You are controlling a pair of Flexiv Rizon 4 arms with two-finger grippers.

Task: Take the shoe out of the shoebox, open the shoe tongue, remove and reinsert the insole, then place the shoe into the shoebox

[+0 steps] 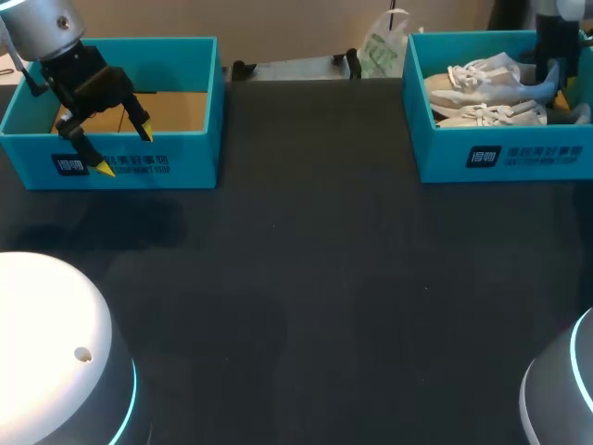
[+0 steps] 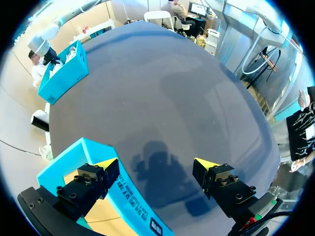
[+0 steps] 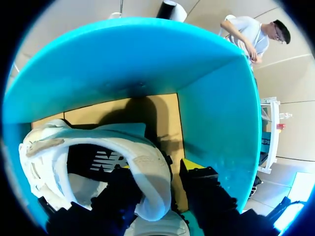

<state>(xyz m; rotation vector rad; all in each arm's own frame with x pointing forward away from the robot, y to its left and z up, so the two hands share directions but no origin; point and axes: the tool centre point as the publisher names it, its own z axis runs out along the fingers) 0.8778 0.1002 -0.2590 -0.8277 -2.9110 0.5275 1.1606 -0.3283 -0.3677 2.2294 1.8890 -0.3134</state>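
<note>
Nearest, bare dark table [image 1: 306, 306]. Further on, at the left, left gripper [image 1: 125, 150] hung over the front wall of the left box [image 1: 199, 158], jaws spread wide and holding nothing; only a brown cardboard floor showed inside that box.

At the far right, right gripper [image 3: 156, 169] was sunk into the right box [image 1: 505, 153], jaws opening around the padded heel rim of the shoe [image 3: 44, 147], one finger apparently inside the opening, the other outside it. Stood in that box upright, heel towards the gripper, with a second shoe [image 1: 491, 114] just beside it.

Fitted one stage: shoe just set back in and being let go.

Still, called for care at the heel. Soft, yielding rim, likely to fold or slip under a shallow pinch, so worth a deep, square hold. Close box wall beside the outer finger, so straight vertical travel was safest. Loose laces and the neighbouring shoe could snag or drag along.
</note>
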